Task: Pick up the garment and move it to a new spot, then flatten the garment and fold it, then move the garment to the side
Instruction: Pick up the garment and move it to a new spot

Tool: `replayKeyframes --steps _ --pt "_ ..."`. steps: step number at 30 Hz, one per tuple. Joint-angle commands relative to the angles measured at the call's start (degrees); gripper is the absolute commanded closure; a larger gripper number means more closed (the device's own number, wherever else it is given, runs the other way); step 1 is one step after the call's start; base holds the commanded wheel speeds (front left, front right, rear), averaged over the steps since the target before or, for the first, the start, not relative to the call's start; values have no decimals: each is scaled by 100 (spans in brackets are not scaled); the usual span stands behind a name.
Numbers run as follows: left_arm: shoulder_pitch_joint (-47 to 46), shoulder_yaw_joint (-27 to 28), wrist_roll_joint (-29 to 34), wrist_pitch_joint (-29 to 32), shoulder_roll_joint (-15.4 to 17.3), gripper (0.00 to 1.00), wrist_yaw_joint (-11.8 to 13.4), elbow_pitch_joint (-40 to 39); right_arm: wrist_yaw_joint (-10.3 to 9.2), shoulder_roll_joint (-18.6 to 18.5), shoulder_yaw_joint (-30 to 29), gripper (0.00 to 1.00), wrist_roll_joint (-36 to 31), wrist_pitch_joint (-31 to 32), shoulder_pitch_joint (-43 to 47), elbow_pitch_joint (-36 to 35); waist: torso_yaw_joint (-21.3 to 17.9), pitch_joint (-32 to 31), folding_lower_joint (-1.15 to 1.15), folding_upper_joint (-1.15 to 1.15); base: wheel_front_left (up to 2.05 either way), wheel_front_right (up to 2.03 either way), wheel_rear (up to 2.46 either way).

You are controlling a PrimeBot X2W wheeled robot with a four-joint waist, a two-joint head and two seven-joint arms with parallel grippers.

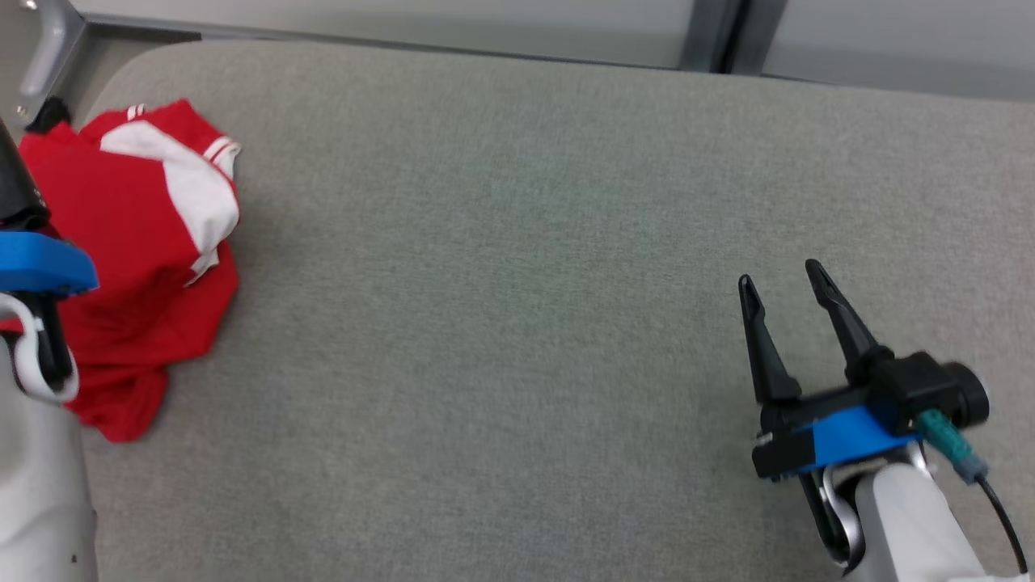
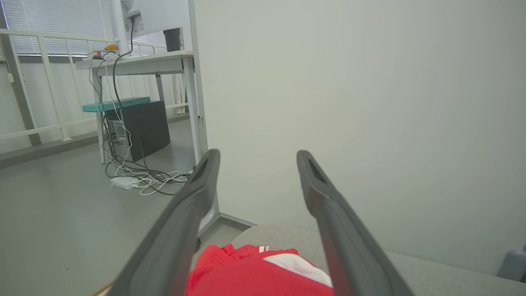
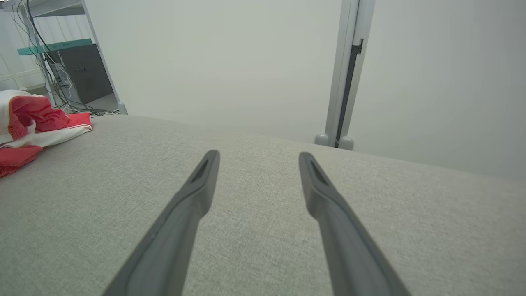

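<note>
The garment (image 1: 137, 267), a red-and-white top, lies crumpled at the left end of the grey padded surface (image 1: 517, 242), close to its edge. It looks light and limp, so a raised fold near the white sleeve (image 1: 190, 182) seems the best pinch. The left gripper (image 2: 257, 158) hangs above it, the right gripper (image 1: 779, 276) well apart over open surface, both spread wide and empty.

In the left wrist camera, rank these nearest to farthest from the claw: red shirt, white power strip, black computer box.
1. Red garment, just below the left gripper.
2. White power strip, on the floor, left.
3. Black computer case, farther back under the desk.
</note>
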Motion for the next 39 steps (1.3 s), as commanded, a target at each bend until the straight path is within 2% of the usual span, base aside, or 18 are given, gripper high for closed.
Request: replayKeyframes --steps 1,5,12,17,26,27,28,34,39 --pt "-151 12 -5 -15 69 0 -33 109 3 -31 1 0 -47 -31 -110 -66 -60 58 -1 -1 0 0 0" --pt "-661 -58 -44 115 378 0 -108 789 3 -31 -43 0 -116 -31 -196 -277 -301 299 -1 -1 0 0 0" --pt "-1288 -396 -49 1000 761 0 -238 2015 3 -32 -61 0 -153 -31 -243 -500 -483 566 -1 -1 0 0 0" --pt "-1410 -625 -212 1644 819 0 -277 2661 3 -31 -84 0 -139 -31 -252 -523 -502 619 -1 -1 0 0 0" --pt "-1220 -1338 -747 2622 611 0 -290 3167 3 -32 -44 0 -90 -31 -235 -491 -490 590 -1 -1 0 0 0" --pt "-1212 -1423 -810 2590 626 24 -290 3118 3 -32 -36 0 -91 -31 -233 -482 -488 584 -1 -1 0 0 0" --pt "-1204 -1470 -852 2489 669 100 -290 3060 3 -32 -28 0 -88 -31 -232 -477 -488 579 -1 -1 0 0 0" --pt "-1210 -1806 -968 2207 839 100 -277 3036 3 -32 35 0 -26 -31 -199 -392 -496 467 -1 -1 0 0 0" --pt "-1369 -1999 -883 1674 990 100 -276 2885 3 -32 58 0 45 -31 -120 -340 -506 265 -1 -1 0 0 0"
